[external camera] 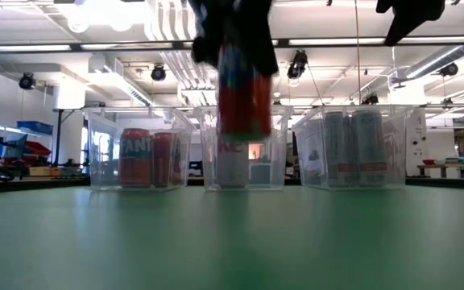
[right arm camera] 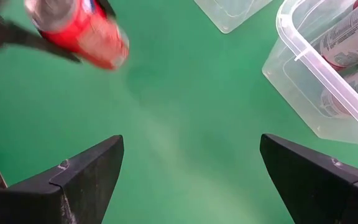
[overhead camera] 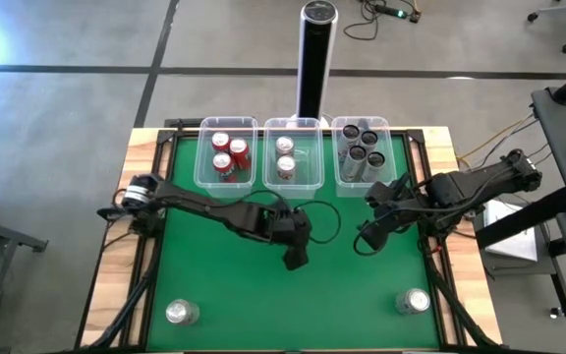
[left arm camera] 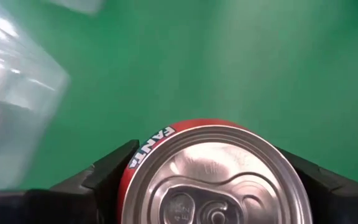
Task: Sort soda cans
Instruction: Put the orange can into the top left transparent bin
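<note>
Two dark jointed arms (overhead camera: 214, 208), seemingly black-cabled.

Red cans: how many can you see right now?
4. Three red cans stand in the left tub. A fourth is held above the table in the left claw. More may be hidden.

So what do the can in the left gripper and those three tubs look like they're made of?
The red can looks like metal, probably aluminium: shiny brushed silver top with a pull tab, glossy printed side. The tubs look like clear, glossy hard plastic: cans show through their walls.
</note>
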Robot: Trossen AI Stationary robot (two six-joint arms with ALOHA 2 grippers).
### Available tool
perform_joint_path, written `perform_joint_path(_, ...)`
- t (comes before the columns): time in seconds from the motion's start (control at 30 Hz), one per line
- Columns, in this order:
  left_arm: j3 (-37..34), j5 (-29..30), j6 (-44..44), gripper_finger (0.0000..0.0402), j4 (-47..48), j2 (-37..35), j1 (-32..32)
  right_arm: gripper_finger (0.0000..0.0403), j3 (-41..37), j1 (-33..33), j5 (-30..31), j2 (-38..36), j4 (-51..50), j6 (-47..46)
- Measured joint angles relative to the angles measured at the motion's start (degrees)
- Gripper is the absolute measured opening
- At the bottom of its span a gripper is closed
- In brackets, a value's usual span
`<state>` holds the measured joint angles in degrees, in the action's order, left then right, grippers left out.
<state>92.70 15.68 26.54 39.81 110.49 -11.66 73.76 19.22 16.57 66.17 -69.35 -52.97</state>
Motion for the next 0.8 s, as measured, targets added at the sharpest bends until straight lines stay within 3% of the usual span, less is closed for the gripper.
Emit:
perform_joint_path(0.23,9.30,9.03,-2.05,0.0277,16.33,-7.07,1.59,0.0373,0.00,-0.02,0.03,0.00,1.47,-0.02)
perform_joint_path(0.37,10.25,15.17,-1.15,0.0277,23.83,-13.07,3.23,0.0373,-0.02,0.00,0.03,0.01,2.06,-0.02)
perform_joint_path(0.63,-1.78,19.41,4.16,0.0277,24.06,-26.74,11.05,0.0373,-0.02,-0.01,0.14,0.02,3.20,-0.04)
perform_joint_path(0.8,-10.92,18.74,3.19,0.0277,17.23,-31.76,18.02,0.0373,-0.02,0.00,1.40,0.02,6.27,-0.04)
